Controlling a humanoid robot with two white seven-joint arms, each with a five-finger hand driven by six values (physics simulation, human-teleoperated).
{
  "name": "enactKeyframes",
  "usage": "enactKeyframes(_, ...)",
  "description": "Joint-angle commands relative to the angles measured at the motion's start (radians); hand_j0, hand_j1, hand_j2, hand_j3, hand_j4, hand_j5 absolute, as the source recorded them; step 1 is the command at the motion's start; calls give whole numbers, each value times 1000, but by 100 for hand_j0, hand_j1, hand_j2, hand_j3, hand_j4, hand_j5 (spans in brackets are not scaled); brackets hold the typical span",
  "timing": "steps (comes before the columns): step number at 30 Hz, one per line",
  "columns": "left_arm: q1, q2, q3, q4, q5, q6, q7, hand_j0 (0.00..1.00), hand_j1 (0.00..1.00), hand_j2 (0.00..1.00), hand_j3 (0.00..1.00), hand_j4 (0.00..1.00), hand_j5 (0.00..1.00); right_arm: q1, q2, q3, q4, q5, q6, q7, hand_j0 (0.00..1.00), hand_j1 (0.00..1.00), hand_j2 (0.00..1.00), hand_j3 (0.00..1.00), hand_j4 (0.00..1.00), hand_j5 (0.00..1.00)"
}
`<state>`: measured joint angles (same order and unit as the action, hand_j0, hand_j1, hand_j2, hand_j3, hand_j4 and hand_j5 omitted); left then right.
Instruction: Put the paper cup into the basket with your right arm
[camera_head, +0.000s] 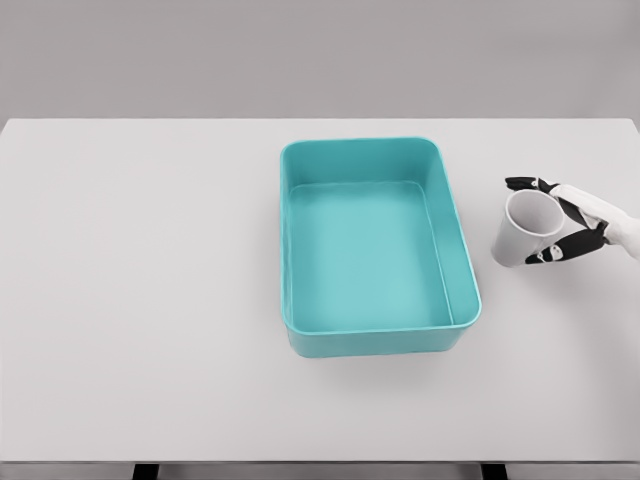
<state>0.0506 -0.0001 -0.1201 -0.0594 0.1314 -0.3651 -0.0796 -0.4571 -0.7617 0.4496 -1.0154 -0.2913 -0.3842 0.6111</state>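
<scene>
One right hand (572, 222), fingers clamped on paper cup (524, 230), beside basket (462, 245) rim.

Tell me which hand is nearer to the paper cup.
Right. The right hand is wrapped around the paper cup, just right of the teal basket. The left hand is out of view, so its distance cannot be judged.

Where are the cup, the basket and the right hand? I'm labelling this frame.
cup (522, 238), head view, on its white side wall.
basket (461, 228), head view, on its right rim.
right hand (585, 217), head view, on the hand's middle, fingers around the cup.
</scene>
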Motion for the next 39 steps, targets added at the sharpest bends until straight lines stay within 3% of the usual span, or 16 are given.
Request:
enactKeyframes(1, 0, 0, 0, 0, 0, 0, 0, 100, 100, 100, 100, 100, 100, 0, -1, 1, -3, -6, 1, 0, 100, 100, 100, 100, 100, 100)
enactKeyframes(9, 0, 0, 0, 0, 0, 0, 0, 100, 100, 100, 100, 100, 100, 0, 5, 3, -6, -6, 2, 0, 99, 99, 99, 99, 99, 99)
enactKeyframes(16, 0, 0, 0, 0, 0, 0, 0, 100, 100, 100, 100, 100, 100, -2, 5, 15, -15, -6, 1, 0, 92, 92, 92, 92, 92, 92)
enactKeyframes(19, 0, 0, 0, 0, 0, 0, 0, 100, 100, 100, 100, 100, 100, -2, 5, 15, -15, -6, 1, 0, 82, 82, 82, 82, 82, 82)
enactKeyframes(25, 0, 0, 0, 0, 0, 0, 0, 100, 100, 100, 100, 100, 100, -2, 4, 17, -42, -5, -2, 0, 77, 77, 77, 77, 77, 77)
enactKeyframes(29, 0, 0, 0, 0, 0, 0, 0, 100, 100, 100, 100, 100, 100, -3, 2, 17, -51, -5, -2, 0, 65, 65, 65, 65, 65, 65)
enactKeyframes(39, 0, 0, 0, 0, 0, 0, 0, 100, 100, 100, 100, 100, 100, -5, 2, 11, -61, -6, -32, 0, 65, 65, 65, 65, 65, 65)
